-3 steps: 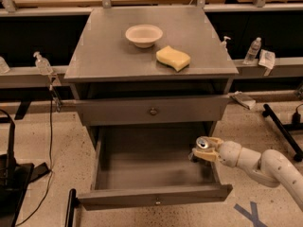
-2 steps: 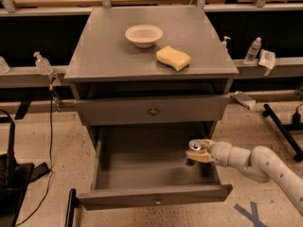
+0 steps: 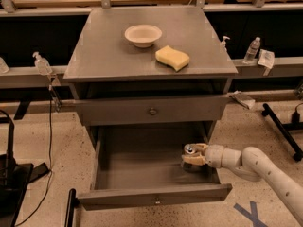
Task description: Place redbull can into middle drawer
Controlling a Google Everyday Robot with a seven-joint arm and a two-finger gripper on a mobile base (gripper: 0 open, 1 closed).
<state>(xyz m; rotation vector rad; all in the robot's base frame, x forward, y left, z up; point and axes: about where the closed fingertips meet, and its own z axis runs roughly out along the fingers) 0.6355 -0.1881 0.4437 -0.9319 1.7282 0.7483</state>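
The middle drawer point(image 3: 142, 167) of the grey cabinet is pulled wide open, its knobbed front point(image 3: 156, 196) toward me. My gripper point(image 3: 193, 155) comes in from the right on a white arm and is shut on the redbull can point(image 3: 190, 151). The can's shiny top shows between the fingers point(image 3: 194, 160). It is held upright inside the drawer, near its right side and low over the drawer floor. I cannot tell whether the can touches the floor.
The closed upper drawer front point(image 3: 152, 110) hangs over the back of the open drawer. A white bowl point(image 3: 143, 35) and a yellow sponge point(image 3: 172, 57) sit on the cabinet top. Plastic bottles point(image 3: 252, 50) stand on rails at both sides. A black stand point(image 3: 14, 183) is at the left.
The gripper has lowered the can into the drawer, and carried it a little leftward.
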